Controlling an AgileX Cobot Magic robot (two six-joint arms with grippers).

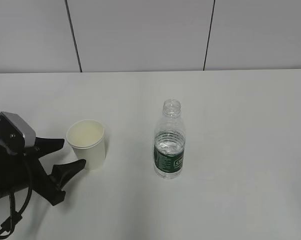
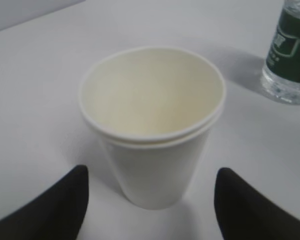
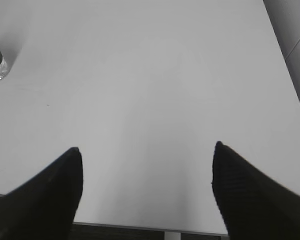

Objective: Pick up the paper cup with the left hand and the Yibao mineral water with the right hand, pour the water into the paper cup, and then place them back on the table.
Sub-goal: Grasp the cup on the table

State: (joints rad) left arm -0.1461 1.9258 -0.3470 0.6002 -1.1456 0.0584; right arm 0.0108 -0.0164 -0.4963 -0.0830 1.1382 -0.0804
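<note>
Table: my table (image 1: 250, 150) is a wide white flat top. It carries both things, which stand well apart from each other, and it looks smooth, so either one could slide if I nudge it.

Yibao mineral water: the Yibao mineral water (image 1: 169, 141) stands upright right of the cup, near the middle of the exterior view, with its neck uncapped. It is clear ribbed plastic with a dark green label band. I judge it the heavier piece, thin-walled and slippery. I would take it across the label band, since squeezing too hard could push water out of the open neck.

Water: the water (image 1: 169, 146) sits low in the bottle, with its surface about level with the top of the label. I expect it to slosh when the bottle tips.

Paper cup: the paper cup (image 2: 152, 125) stands upright in front of my left hand and looks empty. It seems to show a doubled rim, perhaps two nested cups. It is light, soft and easy to crush, so I would grip the mid wall, gently.

Left hand: my left hand (image 2: 150, 207) is spread wide, with one finger on each side of the cup's base and neither touching it.

Right hand: my right hand (image 3: 145, 187) is also spread and holds nothing. It is over bare table, far from the bottle, and it is out of the exterior view.
</note>
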